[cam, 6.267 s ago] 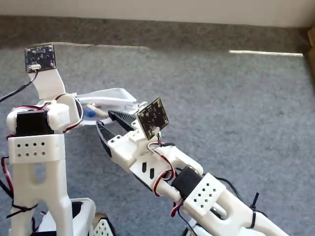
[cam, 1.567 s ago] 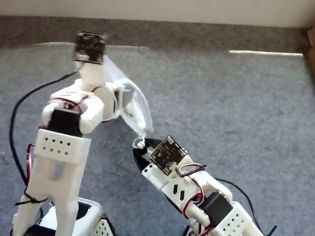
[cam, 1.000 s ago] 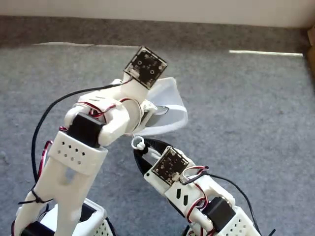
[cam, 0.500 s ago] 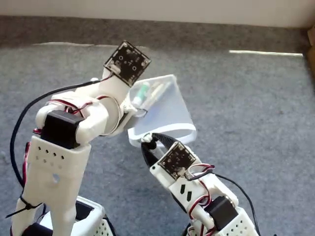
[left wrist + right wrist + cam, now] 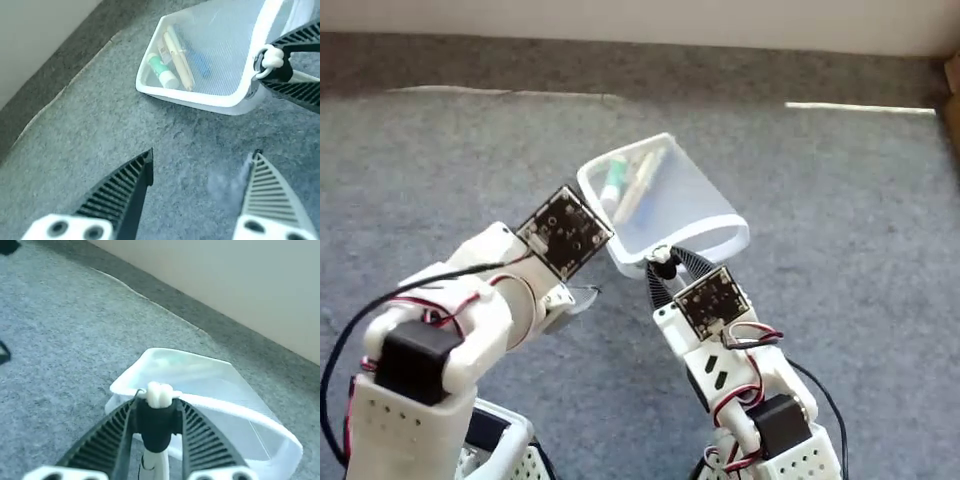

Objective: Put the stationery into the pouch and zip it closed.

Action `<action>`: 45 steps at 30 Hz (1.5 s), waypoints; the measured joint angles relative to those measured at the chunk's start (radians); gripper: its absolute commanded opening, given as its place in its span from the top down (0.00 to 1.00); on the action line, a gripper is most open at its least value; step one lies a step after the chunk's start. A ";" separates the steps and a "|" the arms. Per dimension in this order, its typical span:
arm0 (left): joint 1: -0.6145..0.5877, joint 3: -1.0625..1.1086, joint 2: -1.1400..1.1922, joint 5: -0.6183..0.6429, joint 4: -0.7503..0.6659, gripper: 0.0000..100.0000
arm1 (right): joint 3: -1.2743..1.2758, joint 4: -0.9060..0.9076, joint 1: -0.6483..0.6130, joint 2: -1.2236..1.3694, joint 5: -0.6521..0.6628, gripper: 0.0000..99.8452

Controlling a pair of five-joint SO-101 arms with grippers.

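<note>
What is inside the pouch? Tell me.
Inside the mesh pouch: a green-and-white tube, a cream pen, a blue item. Anything beneath them, or by the zipper pull in the right gripper, is hidden.

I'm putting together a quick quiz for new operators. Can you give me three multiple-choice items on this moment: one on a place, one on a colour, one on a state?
1. Where is the stationery?
A) inside the pouch
B) scattered beside it
C) on a plate

2. What colour is the carpet under the pouch?
A) red
B) grey
C) yellow

3. How is the right gripper?
A) open, holding nothing
B) shut on the zip pull
C) shut on a pen

Key:
1 A, because the left wrist view shows the pens through the pouch's mesh wall.
2 B, because every view shows grey pile around the pouch.
3 B, because the right wrist view shows both fingers pressed against the pull.
</note>
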 measured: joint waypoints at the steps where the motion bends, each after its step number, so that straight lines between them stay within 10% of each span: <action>1: 0.000 0.051 -0.025 0.000 -0.029 0.71 | 0.000 0.000 0.003 0.000 0.000 0.96; 45: 0.206 0.824 -0.104 0.003 -1.043 0.78 | 0.000 -0.002 0.005 0.000 0.000 0.96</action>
